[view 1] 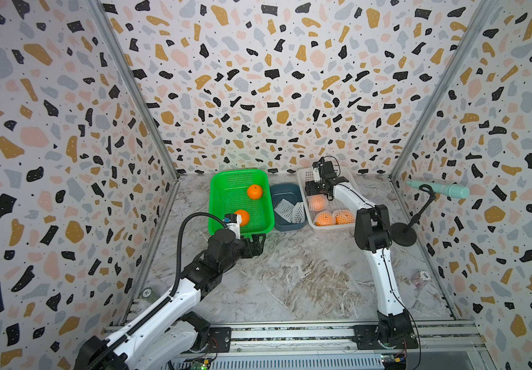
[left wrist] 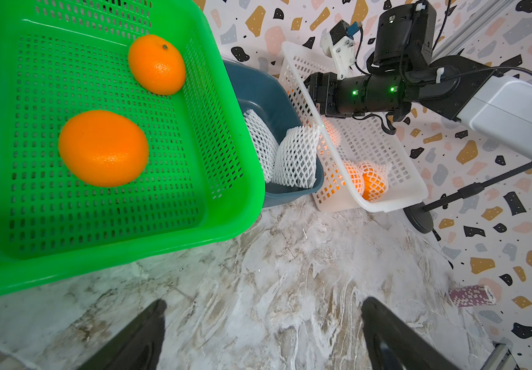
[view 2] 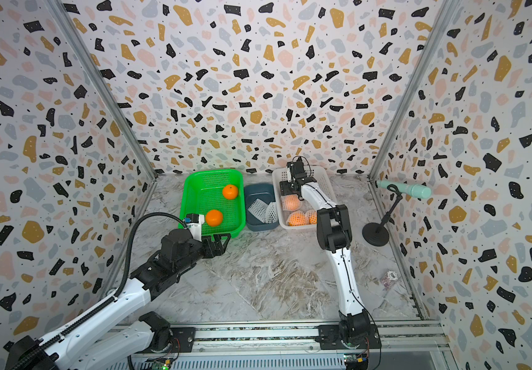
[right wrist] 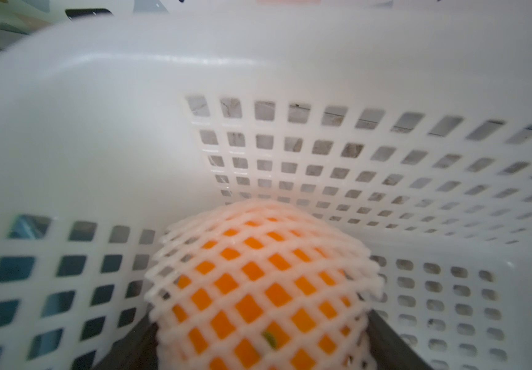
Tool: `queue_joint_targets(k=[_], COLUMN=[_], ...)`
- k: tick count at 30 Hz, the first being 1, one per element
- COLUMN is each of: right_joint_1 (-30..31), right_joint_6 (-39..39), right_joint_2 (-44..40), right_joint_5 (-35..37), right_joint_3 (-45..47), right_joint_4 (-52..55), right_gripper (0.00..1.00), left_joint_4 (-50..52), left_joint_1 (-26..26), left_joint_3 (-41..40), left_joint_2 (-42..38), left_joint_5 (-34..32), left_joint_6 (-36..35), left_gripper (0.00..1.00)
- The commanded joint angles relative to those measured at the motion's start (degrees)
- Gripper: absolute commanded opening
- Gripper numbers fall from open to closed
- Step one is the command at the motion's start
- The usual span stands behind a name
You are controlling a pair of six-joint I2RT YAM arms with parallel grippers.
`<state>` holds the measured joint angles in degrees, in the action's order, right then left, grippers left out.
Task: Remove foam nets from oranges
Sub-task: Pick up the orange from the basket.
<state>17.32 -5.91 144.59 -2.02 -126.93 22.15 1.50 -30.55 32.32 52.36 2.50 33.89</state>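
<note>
The right gripper (right wrist: 260,339) sits around a netted orange (right wrist: 258,272) in the far-right white basket (right wrist: 98,128); I cannot tell if it squeezes. The soft net may slip, and the orange may roll away. The left gripper (left wrist: 263,333) is wide open and empty.

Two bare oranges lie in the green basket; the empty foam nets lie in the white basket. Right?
No: the empty foam nets lie in the dark blue tub, as the left wrist view shows. The bare oranges are in the green basket.
</note>
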Motion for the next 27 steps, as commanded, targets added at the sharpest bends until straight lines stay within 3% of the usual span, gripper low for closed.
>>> queue_joint_targets(k=[1, 27], right_joint_1=[-0.1, -0.8], right_joint_6=[-0.9, -0.6], right_joint_2=[-2.3, -8.6], right_joint_5=[-0.7, -1.3], right_joint_3=[-1.6, -1.6], right_joint_4=[-1.0, 0.4], right_gripper=[0.77, 0.78], left_joint_4=[-0.3, -0.1], left_joint_1=[-0.1, -0.2], left_joint_3=[2.0, 2.2], left_joint_2=[-0.7, -0.8], left_joint_5=[-0.2, -0.1], left_joint_6=[-0.9, -1.0], left_gripper=[0.96, 0.96])
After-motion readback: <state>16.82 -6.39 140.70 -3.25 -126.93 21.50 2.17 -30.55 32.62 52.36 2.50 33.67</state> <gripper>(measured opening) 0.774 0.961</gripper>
